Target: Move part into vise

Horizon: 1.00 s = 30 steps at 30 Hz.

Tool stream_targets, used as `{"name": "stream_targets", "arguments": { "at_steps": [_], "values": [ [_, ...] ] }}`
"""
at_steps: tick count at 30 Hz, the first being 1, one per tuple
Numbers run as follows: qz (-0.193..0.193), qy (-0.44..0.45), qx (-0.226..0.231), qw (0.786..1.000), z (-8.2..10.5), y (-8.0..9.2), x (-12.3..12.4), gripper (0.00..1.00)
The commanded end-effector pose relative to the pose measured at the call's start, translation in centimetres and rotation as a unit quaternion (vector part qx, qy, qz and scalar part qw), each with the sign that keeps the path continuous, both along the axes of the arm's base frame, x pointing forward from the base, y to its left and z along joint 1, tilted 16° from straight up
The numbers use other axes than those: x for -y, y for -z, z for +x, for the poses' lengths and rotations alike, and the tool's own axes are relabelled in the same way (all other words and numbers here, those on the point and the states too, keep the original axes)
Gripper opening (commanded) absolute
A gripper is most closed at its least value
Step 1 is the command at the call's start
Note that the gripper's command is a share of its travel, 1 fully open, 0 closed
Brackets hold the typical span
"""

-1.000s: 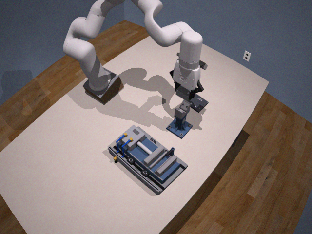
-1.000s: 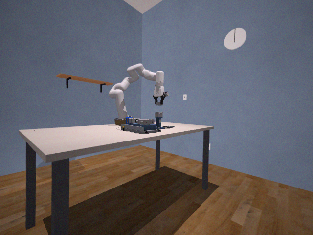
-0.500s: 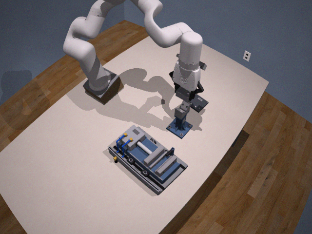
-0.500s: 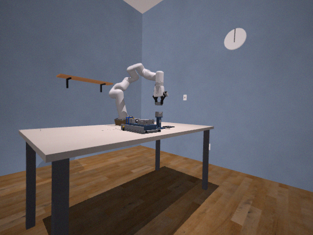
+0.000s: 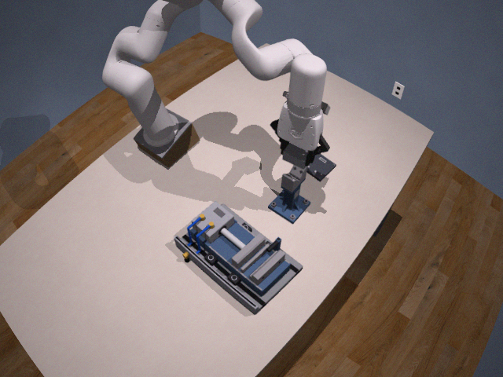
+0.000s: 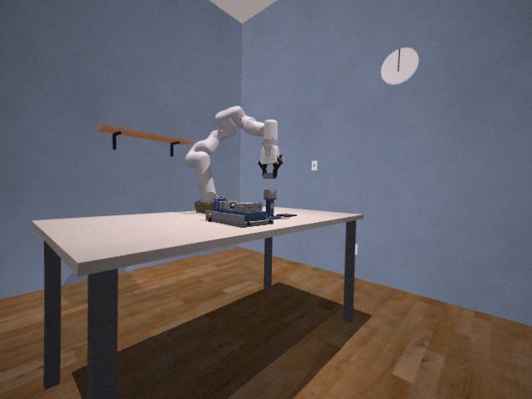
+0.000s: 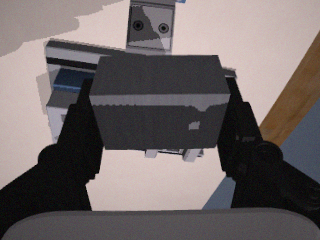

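My gripper (image 5: 297, 157) is shut on the part (image 7: 156, 102), a dark grey block, gripped by its two ends. It hangs in the air above the V-block (image 5: 291, 184), well clear of it in the side view, where the part (image 6: 269, 174) is above the V-block (image 6: 270, 195). In the wrist view the V-block (image 7: 154, 20) lies beyond the block. I cannot see the part's slot. The infeed plate (image 5: 321, 165) lies bare behind the V-block. The vise (image 5: 240, 249) stands open to the front left, with its fixed jaw (image 5: 268, 265) and work stop (image 5: 276, 243).
The air cylinder (image 5: 231, 236) and blue hoses (image 5: 195, 233) are at the vise's left end. The arm's base (image 5: 166, 141) stands at the back left. The table's right edge (image 5: 390, 210) is close to the V-block.
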State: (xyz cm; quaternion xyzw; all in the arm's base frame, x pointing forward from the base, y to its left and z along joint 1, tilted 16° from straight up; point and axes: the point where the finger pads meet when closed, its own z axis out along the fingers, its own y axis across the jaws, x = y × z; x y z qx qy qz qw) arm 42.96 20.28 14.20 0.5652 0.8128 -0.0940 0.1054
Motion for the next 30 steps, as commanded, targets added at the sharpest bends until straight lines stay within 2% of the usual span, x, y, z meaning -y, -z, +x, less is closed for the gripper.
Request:
{"name": "stream_targets", "arguments": {
  "at_steps": [1, 15, 30],
  "values": [
    [0.000, -0.021, -0.004, 1.000, 0.6, -0.4, 0.5, 0.00],
    [-0.004, -0.093, -0.025, 0.995, 2.1, -1.0, 2.4, 0.00],
    [-0.009, -0.191, -0.053, 0.980, 4.0, -2.0, 5.1, 0.00]
  ]
}}
